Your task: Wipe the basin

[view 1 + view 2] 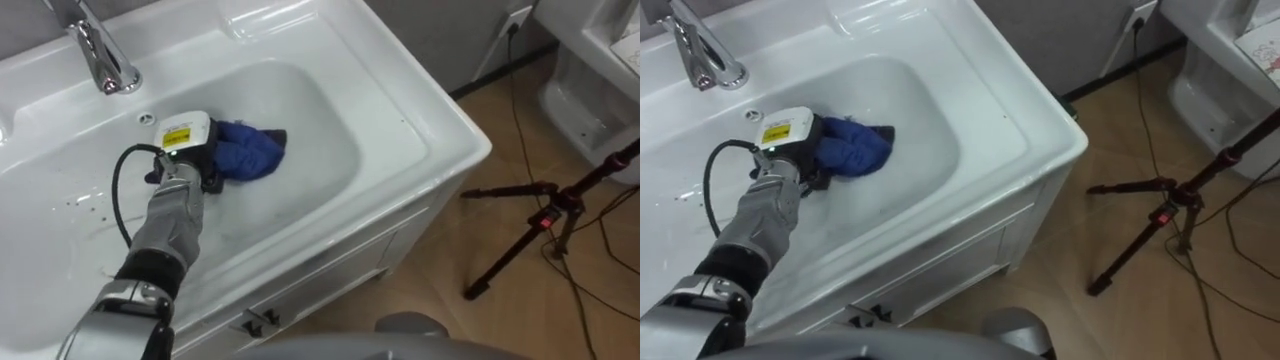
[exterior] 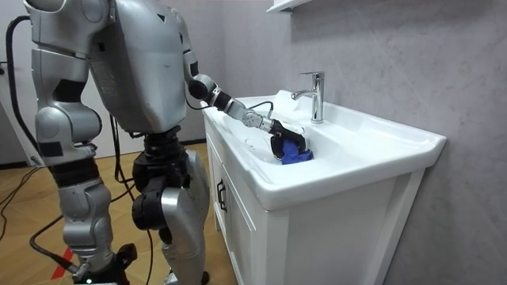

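Standing close against the white vanity cabinet [image 2: 317, 237], the robot is leaning its left arm over the front rim and down into the basin [image 1: 330, 130]. Nearest the robot, dark handles [image 1: 258, 322] are showing on the cabinet's front. Just beyond the rim, the left robot hand [image 1: 185, 152] is moving tilted over the basin's floor. In the room view its dark fingers are curling down and closed on the blue cloth [image 1: 250, 150]. The cloth is lying bunched up in the middle of the bowl, touching the white floor and sticking out from under the hand towards the robot's right. Farther back, a small round overflow hole [image 1: 147, 118] is sitting in the rear wall of the bowl. Behind it, a chrome faucet [image 1: 100, 55] is standing upright on the back ledge, its spout hanging over the bowl. Off to the right, well apart from the cabinet, a black tripod [image 1: 540, 220] is standing on the wooden floor [image 1: 450, 320], with a cable running back to a wall socket [image 1: 518, 18].
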You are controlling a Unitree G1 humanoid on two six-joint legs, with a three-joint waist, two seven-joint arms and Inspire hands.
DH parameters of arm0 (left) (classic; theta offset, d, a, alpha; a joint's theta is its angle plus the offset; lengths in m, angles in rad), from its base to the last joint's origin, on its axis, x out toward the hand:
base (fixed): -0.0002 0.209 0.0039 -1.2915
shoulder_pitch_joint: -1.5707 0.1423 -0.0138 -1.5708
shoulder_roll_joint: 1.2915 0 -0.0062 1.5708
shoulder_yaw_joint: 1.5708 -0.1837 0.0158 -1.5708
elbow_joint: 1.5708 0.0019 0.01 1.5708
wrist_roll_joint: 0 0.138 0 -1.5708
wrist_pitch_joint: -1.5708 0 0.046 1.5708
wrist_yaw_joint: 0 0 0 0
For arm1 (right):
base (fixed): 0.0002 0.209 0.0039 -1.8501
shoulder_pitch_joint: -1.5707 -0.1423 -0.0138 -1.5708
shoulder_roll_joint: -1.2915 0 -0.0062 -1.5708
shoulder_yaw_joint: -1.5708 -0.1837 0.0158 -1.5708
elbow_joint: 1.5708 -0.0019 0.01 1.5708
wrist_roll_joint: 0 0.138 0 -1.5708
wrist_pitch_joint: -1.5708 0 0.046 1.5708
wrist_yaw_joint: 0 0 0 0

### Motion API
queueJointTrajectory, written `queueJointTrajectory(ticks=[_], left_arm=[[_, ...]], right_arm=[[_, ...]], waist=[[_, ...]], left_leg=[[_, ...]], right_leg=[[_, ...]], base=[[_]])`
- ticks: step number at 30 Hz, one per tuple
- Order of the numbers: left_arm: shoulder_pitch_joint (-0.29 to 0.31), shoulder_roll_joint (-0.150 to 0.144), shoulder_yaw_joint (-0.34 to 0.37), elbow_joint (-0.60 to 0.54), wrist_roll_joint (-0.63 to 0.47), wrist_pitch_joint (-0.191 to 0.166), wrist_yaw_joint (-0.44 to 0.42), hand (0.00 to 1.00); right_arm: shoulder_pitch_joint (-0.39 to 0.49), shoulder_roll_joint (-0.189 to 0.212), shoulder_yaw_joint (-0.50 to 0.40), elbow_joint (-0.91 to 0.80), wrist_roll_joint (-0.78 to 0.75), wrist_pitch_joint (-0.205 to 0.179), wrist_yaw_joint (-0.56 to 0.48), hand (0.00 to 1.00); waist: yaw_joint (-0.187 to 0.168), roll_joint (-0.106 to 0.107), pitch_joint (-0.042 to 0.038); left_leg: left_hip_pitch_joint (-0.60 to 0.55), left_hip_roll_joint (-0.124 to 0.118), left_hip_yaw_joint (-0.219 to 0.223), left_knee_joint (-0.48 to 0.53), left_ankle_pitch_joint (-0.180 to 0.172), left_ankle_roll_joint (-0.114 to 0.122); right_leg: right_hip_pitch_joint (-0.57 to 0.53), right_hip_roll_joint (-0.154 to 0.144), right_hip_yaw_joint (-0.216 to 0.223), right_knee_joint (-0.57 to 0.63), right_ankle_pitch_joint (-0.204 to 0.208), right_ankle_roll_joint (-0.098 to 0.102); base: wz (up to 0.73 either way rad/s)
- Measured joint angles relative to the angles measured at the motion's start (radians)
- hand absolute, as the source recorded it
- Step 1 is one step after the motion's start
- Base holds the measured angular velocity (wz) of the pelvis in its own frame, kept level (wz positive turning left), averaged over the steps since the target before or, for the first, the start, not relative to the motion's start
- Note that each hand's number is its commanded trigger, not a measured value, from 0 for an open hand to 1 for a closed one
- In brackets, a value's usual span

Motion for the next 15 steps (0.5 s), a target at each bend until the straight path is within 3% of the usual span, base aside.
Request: queueJointTrajectory(ticks=[3,6,15], left_arm=[[0.003,0.018,0.0,0.012,0.024,0.027,-0.002,1.0],[0.006,0.043,0.016,0.023,0.046,0.045,-0.021,1.0],[0.028,0.052,0.049,0.021,0.079,0.057,-0.051,1.0]], right_arm=[[0.002,0.004,0.0,0.002,-0.011,0.027,-0.001,0.0],[0.003,0.004,-0.005,0.0,-0.028,0.028,-0.001,0.0],[0.004,0.002,-0.042,-0.038,-0.095,0.069,-0.019,0.0]], waist=[[0.014,-0.008,-0.0052],[0.029,-0.014,-0.0075],[0.049,-0.008,-0.0168]], left_leg=[[0.003,0.005,0.0,-0.002,0.0,-0.003],[0.002,0.009,-0.001,-0.001,0.004,-0.009],[0.003,0.012,0.0,0.001,0.005,-0.011]], right_leg=[[0.003,0.005,0.0,-0.002,0.002,-0.003],[0.004,0.009,0.001,-0.004,0.005,-0.009],[0.016,0.011,-0.004,-0.019,0.01,-0.014]], base=[[0.0],[-0.03],[-0.02]])
